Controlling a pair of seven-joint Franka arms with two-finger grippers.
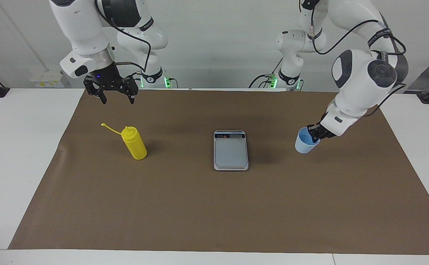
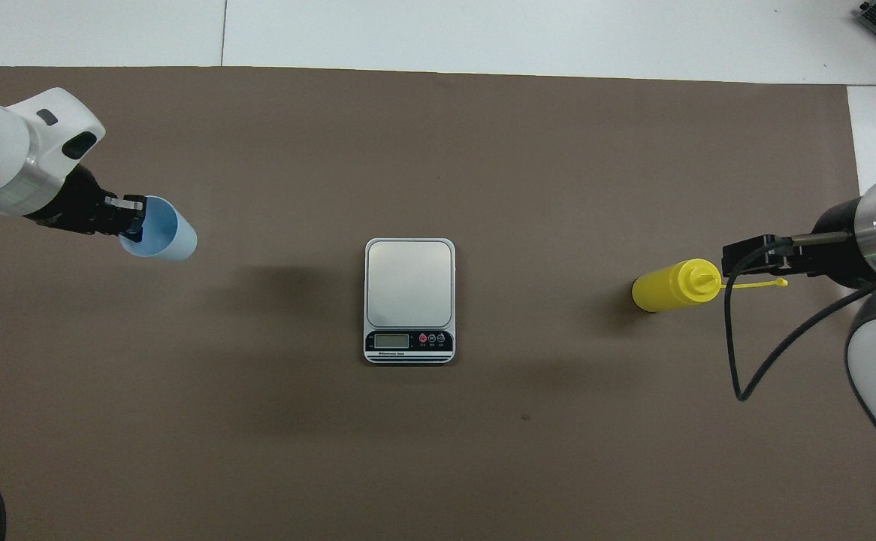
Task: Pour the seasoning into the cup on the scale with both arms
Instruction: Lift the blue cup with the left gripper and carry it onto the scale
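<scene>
Evidently the cup (image 1: 305, 141) is being picked up first — the left gripper (image 1: 315, 135) pinches its rim, one finger inside, at the left arm's end of the mat. Next it needs a carry onto the scale (image 1: 231, 150), mid-table. The right gripper (image 1: 116, 94) hangs spread wide and empty above the bottle (image 1: 135, 143) — which stands untouched toward the right arm's end
</scene>
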